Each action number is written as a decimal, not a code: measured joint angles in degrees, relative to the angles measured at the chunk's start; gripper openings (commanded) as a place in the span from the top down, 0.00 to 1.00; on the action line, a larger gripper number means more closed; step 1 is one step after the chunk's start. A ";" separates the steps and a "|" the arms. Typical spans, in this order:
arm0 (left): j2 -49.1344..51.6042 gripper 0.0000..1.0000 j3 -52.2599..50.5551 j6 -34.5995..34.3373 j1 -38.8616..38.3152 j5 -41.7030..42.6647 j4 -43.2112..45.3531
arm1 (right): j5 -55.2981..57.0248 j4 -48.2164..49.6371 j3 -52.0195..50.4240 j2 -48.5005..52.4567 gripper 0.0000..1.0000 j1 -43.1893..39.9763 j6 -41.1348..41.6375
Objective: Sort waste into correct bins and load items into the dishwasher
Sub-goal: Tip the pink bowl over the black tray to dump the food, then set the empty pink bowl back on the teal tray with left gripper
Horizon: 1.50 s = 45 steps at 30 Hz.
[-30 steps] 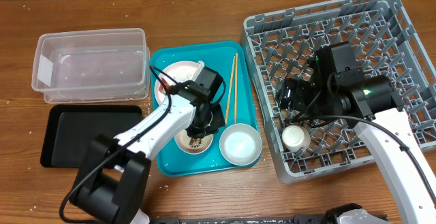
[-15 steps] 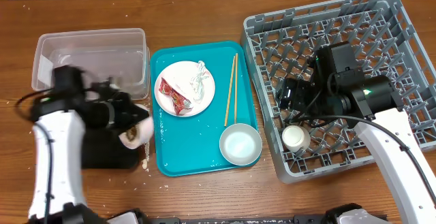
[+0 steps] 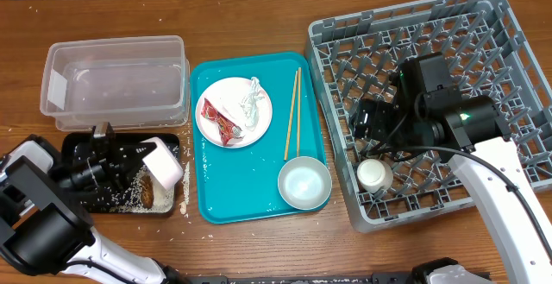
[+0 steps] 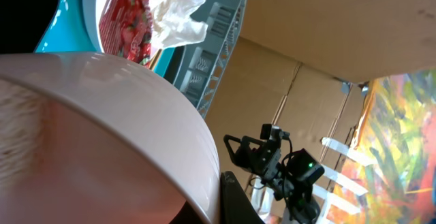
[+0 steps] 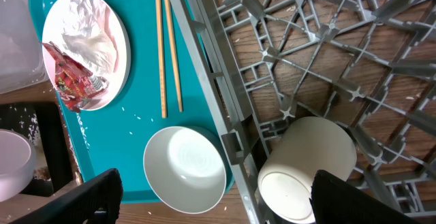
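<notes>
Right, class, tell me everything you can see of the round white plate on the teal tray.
The round white plate looks glossy, shallow and plain-rimmed. It lies flat in the far half of the teal tray, left of the wooden chopsticks and apart from them. A crumpled red snack wrapper and a crumpled white tissue rest on it. Nothing else touches it.
</notes>
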 measured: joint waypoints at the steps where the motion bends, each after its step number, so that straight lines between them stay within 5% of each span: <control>1: 0.00 0.96 0.00 0.76 0.00 0.04 -0.13 | 0.00 -0.02 0.00 0.00 0.09 0.00 0.00; 13: -1.36 0.96 0.26 3.72 -2.47 2.49 2.73 | 0.00 -0.39 0.00 0.00 0.09 0.00 0.00; 18: -2.10 0.96 0.74 -1.05 -4.63 2.05 9.57 | 0.00 -0.13 0.00 0.00 0.08 0.00 0.00; 25: -8.37 0.96 2.19 -4.57 -11.80 -1.62 7.37 | 0.00 0.00 0.00 0.00 0.04 0.00 -0.02; 28: -20.13 0.95 5.57 -25.00 -23.50 -19.74 21.42 | 0.00 0.00 0.00 0.00 0.04 0.00 -0.02; 32: -30.91 0.94 6.69 -45.88 -46.21 -42.07 26.27 | 0.00 0.31 0.00 0.00 0.04 0.00 0.00; 36: -28.13 0.93 5.95 -63.32 -68.41 -61.75 32.61 | 0.00 0.37 0.00 0.00 0.03 0.00 -0.04; 40: -20.26 0.94 5.66 -71.91 -78.84 -68.43 36.30 | 0.00 0.35 0.00 0.00 0.03 0.00 -0.02; 44: -15.69 0.51 4.79 -76.06 -81.07 -69.37 36.46 | 0.00 0.35 0.00 0.00 0.03 0.00 -0.04; 45: -15.69 0.30 5.07 -76.48 -80.89 -69.75 36.09 | -0.02 0.39 0.00 0.00 0.02 0.00 -0.02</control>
